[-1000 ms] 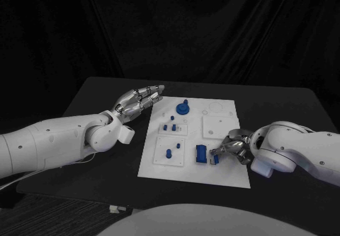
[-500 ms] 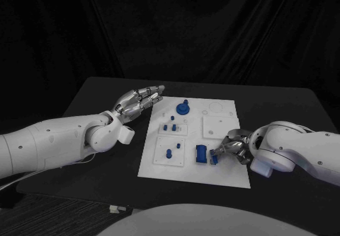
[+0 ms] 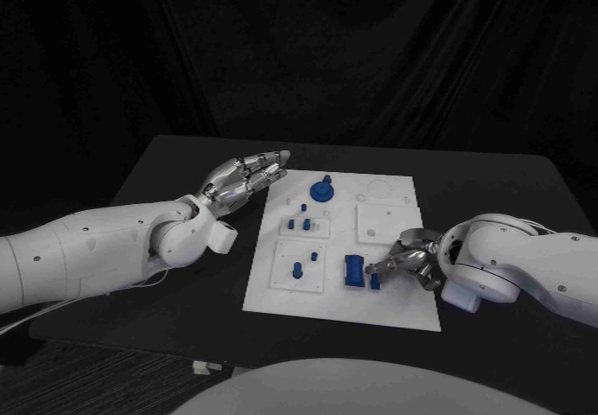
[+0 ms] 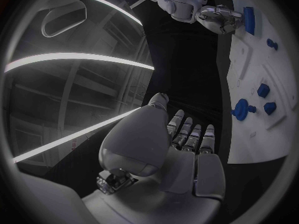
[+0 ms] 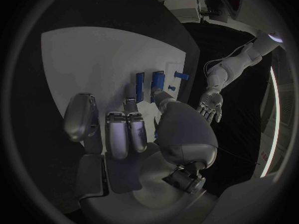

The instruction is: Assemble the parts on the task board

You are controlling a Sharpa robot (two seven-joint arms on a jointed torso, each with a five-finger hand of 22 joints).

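Observation:
The white task board (image 3: 392,303) lies mid-table. On it stand a round blue part (image 3: 323,189), two short pegs (image 3: 296,225), another peg (image 3: 299,270), a blue block (image 3: 354,271) and a slim blue piece (image 3: 374,281) just right of the block. My right hand (image 3: 406,262) hangs low over the board's right edge, fingers curled down, fingertips (image 5: 131,103) at the slim piece (image 5: 139,85); whether they grip it I cannot tell. My left hand (image 3: 244,178) hovers left of the board's far corner, fingers straight and apart, holding nothing. The left wrist view shows the block (image 4: 249,19) by the right hand (image 4: 221,18).
Square white plates (image 3: 380,222) with small holes sit raised on the board. Black table (image 3: 499,186) surrounds the board, with bare room at the back and right. Dark curtains hang behind.
The right hand's fingers have crept slightly left toward the slim blue piece. That piece has shifted slightly; the left hand and the other parts have not moved.

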